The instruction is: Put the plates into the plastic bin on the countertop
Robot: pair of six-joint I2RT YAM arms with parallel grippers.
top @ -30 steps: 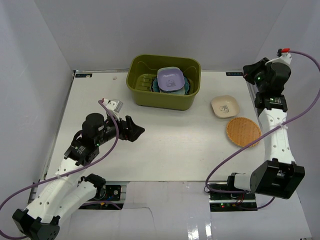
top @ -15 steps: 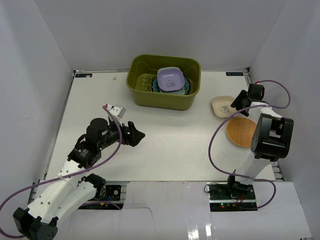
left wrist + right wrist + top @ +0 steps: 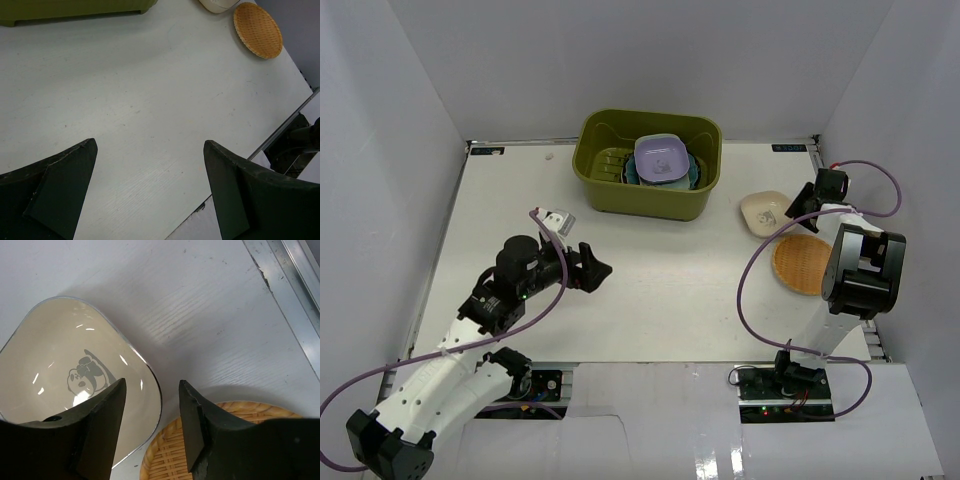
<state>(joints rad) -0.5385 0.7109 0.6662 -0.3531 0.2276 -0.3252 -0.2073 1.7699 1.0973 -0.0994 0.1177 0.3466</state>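
Hovering low over the surface (image 3: 670, 300), the right hand (image 3: 151, 390) is seen with its fingers parted by a moderate gap. A corner of the cream rounded-square plate (image 3: 75, 365) is framed in that gap: the rim runs between the two fingertips, with the left finger over the plate's hollow and the right finger outside it. No finger is shown pressed against the rim, so nothing is gripped. A small cartoon figure is printed inside the plate. Under the right finger, back toward the wrist, the orange woven-look plate (image 3: 167, 457) is found just beside the cream one; whether the two touch cannot be told.

The left hand (image 3: 150, 150) is held wide apart above bare surface, with nothing between its fingers. The olive-green bin (image 3: 650, 200) is placed well ahead of it, far from both hands. Inside the bin a lavender plate (image 3: 660, 158) is stacked on a teal one (image 3: 630, 176).
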